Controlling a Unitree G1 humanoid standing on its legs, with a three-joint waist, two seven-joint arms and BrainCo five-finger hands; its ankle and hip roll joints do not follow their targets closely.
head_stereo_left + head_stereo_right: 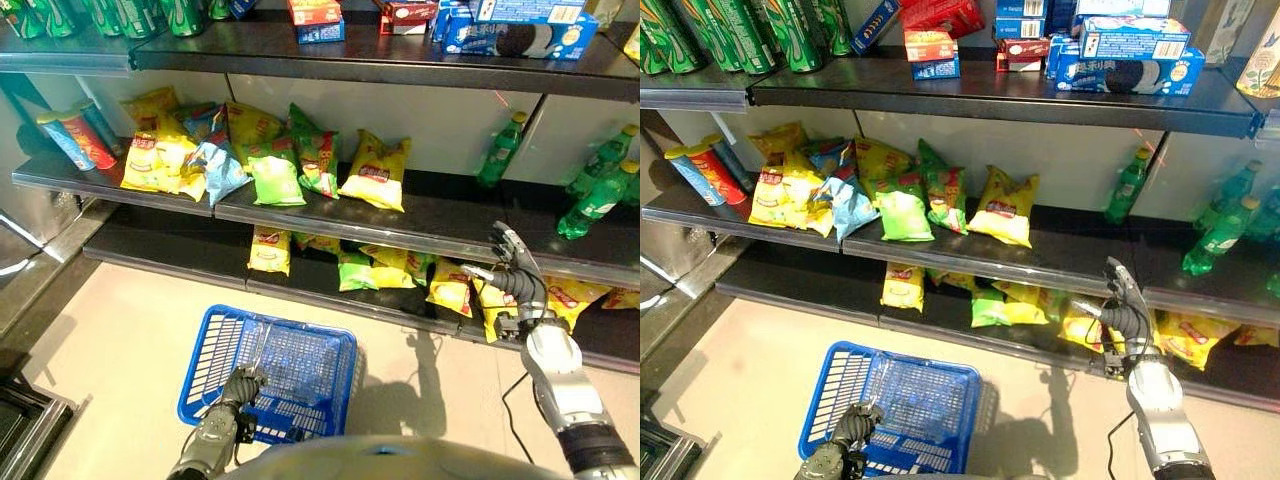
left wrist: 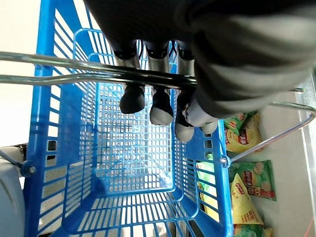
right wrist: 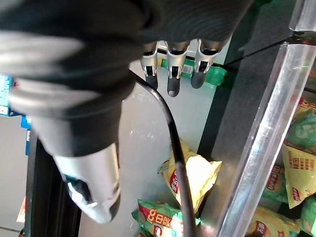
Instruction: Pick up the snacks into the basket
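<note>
Left eye view: snack bags [image 1: 270, 160] crowd the middle shelf [image 1: 440, 215] of a store rack, most leaning back against the rear panel with their long axes running up and down; the nearest to the robot's right hand is a yellow bag [image 1: 376, 172] standing at the right end of the group, its top edge upward and tilted slightly. More snack bags [image 1: 390, 270] lie flatter on the bottom shelf [image 1: 180, 255], long axes mostly across the shelf.

The right hand [image 1: 512, 268] is raised in front of the rack at the level between the middle and bottom shelves, to the right of the yellow bag and apart from it, fingers straight and spread, holding nothing. In the right wrist view the fingertips [image 3: 172, 86] point toward the shelf's rear panel, with the yellow bag [image 3: 193, 178] near them, untouched.

A blue basket [image 1: 200, 375] hangs from the left hand in front of the rack, below and left of the snacks. The left wrist view shows nothing inside the basket. The left hand [image 1: 240, 385] has its fingers [image 2: 132, 98] curled round the basket's metal handle [image 2: 59, 66].

Green bottles [image 1: 600, 195] stand on the middle shelf to the right; boxes [image 1: 520, 35] and green cans [image 1: 120, 15] sit on the top shelf [image 1: 380, 60].
</note>
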